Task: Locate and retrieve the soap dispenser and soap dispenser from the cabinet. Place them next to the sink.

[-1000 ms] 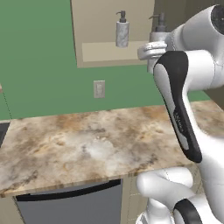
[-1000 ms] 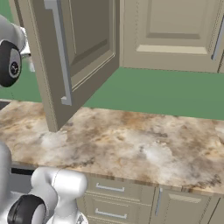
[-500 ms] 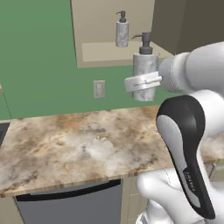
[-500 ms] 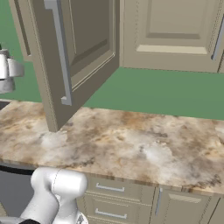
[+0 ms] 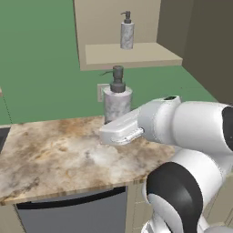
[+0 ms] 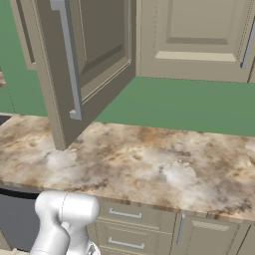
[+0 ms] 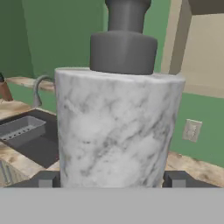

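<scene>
One marbled soap dispenser with a dark pump head hangs upright just above the counter, and my gripper is shut on its lower body. In the hand view the same bottle looms large between my two dark fingertips, which press against its sides. The other soap dispenser stands upright on the pale shelf of the beige cabinet, above and behind the held one. The sink with its curved faucet lies left of the held bottle in the hand view.
A marbled brown counter stretches under the arm, with a wall outlet on the green wall behind. The cabinet's door hangs open over the counter. A dark basin rack sits in the sink.
The arm has carried the held soap dispenser down and to the left, from shelf height beside the cabinet to just above the counter. The other dispenser has stayed on the shelf.
</scene>
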